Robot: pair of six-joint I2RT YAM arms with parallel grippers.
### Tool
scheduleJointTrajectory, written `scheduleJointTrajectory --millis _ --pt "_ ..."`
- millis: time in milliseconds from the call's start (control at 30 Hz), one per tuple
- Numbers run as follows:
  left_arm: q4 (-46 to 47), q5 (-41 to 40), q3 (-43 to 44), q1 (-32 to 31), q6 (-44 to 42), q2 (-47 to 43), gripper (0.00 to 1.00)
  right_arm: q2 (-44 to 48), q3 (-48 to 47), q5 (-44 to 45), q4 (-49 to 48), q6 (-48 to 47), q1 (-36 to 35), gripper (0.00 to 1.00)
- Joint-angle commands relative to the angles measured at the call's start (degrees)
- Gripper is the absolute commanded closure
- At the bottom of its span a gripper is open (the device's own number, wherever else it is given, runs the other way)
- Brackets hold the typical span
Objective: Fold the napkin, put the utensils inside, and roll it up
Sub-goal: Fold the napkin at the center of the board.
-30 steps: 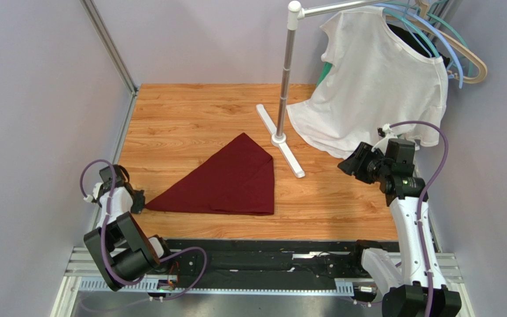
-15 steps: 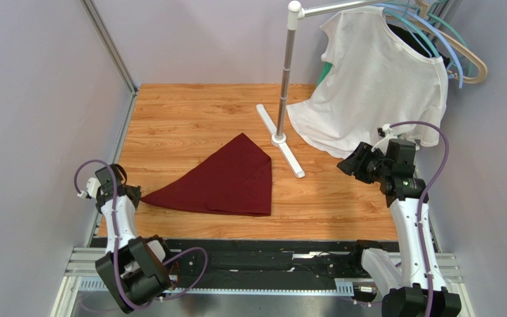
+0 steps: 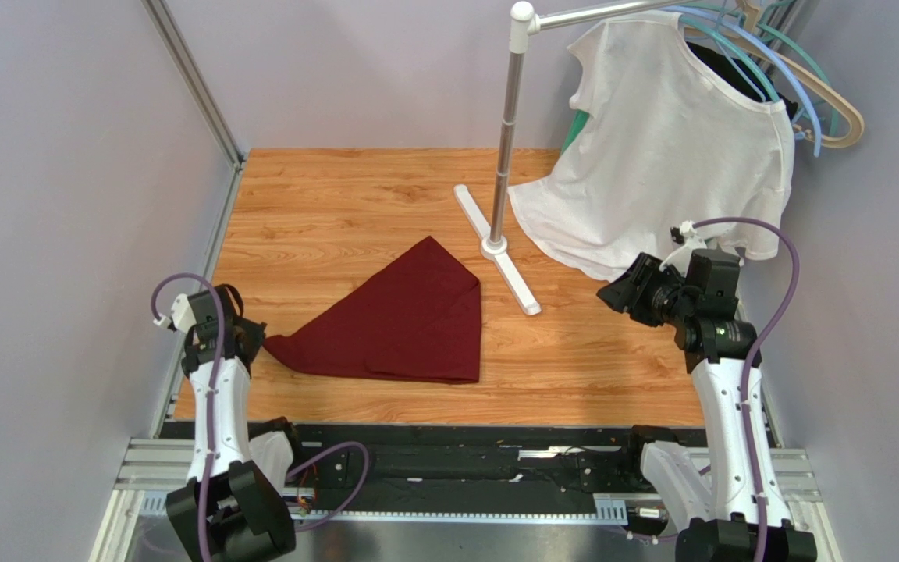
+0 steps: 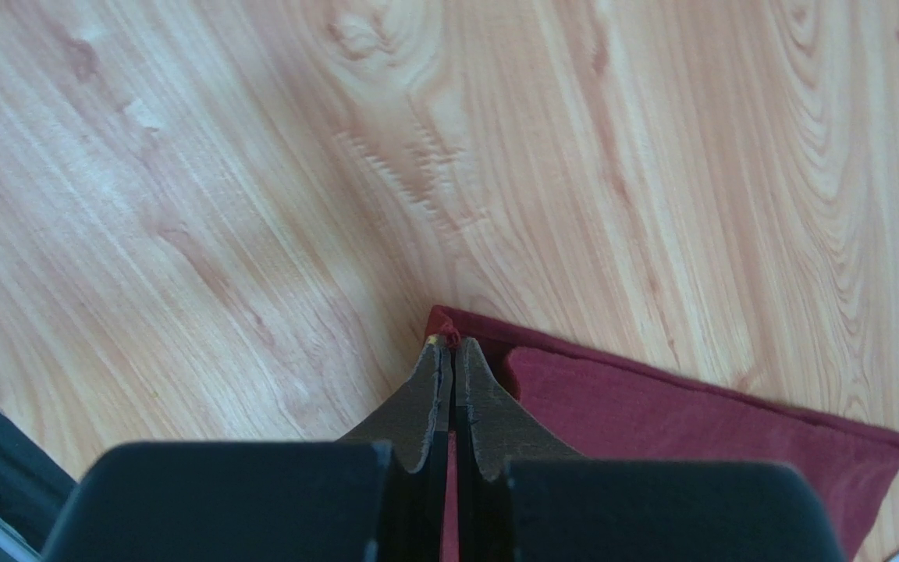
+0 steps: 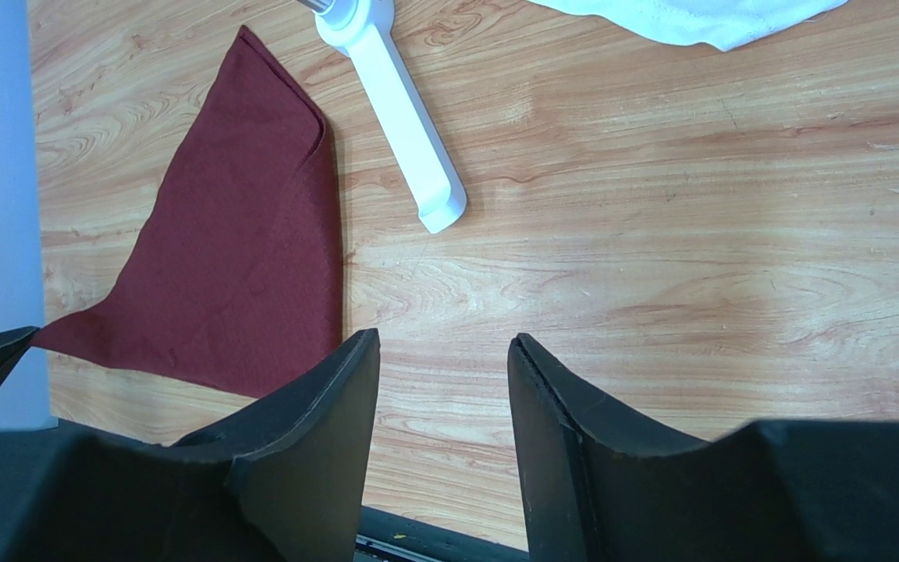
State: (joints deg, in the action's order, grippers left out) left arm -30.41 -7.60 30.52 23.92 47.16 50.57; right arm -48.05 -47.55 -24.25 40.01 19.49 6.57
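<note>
L gripper (image 4: pixel 452 349) clamped on napkin (image 4: pixel 700 416) corner | R gripper (image 5: pixel 443 342) jaws apart

Wooden table (image 3: pixel 337 199) bearing napkin (image 3: pixel 402 322), stand base (image 3: pixel 513 281)

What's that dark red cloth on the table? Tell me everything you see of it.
The napkin is plain maroon soft cloth, folded into a triangle, lying on the wooden table left of centre. Its left tip is pinched by the left gripper, jaws shut. Nothing else touches it.

text: none readable | labels: none | brands: none | numbers: none
</note>
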Motion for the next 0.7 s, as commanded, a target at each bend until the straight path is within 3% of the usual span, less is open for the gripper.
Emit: scheduleJointTrajectory --millis 0,300,667 --pt "0.0 0.4 2.9 -3.5 -2.3 -2.7 1.00 0.9 0.8 -1.1 -2.0 0.2 0.0 0.52" --pt "0.3 -0.4 4.7 -17.0 -1.1 -4.4 1.00 1.1 0.4 -1.0 -1.9 0.2 0.0 0.52" --pt "1.1 -7.4 10.5 -41.1 5.7 0.7 1.00 1.5 0.7 -0.3 -1.4 0.1 0.1 0.52"
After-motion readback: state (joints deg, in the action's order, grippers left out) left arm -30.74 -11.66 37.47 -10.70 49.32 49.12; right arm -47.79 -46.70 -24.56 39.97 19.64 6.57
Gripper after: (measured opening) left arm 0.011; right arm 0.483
